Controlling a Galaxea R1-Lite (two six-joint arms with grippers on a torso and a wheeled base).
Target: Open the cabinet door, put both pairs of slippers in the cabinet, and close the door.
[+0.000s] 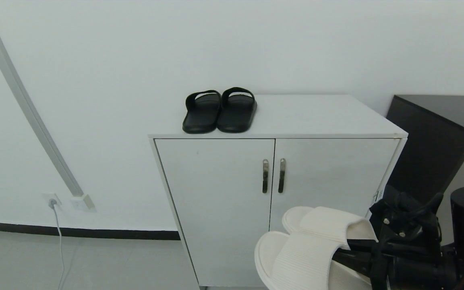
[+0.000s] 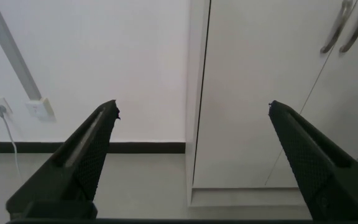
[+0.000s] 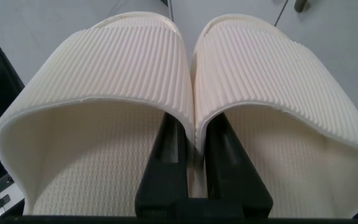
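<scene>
A white two-door cabinet (image 1: 216, 209) stands shut against the wall, with two metal handles (image 1: 273, 175) at its middle seam. A pair of black slippers (image 1: 219, 110) rests on its top near the left front. Low at the right, my right gripper (image 1: 346, 251) is shut on a pair of white slippers (image 1: 312, 245), one finger inside each upper, pinching the inner sides together (image 3: 193, 134). The right wrist view has these ribbed white slippers (image 3: 129, 81) close up. My left gripper (image 2: 191, 112) is open, low before the cabinet's left corner (image 2: 197, 124), holding nothing.
A black cabinet (image 1: 437, 137) stands to the right of the white one. A wall socket with a plugged cable (image 1: 51, 201) and a slanted cable duct (image 1: 26, 104) are on the wall to the left. Bare floor (image 1: 75, 262) lies left of the cabinet.
</scene>
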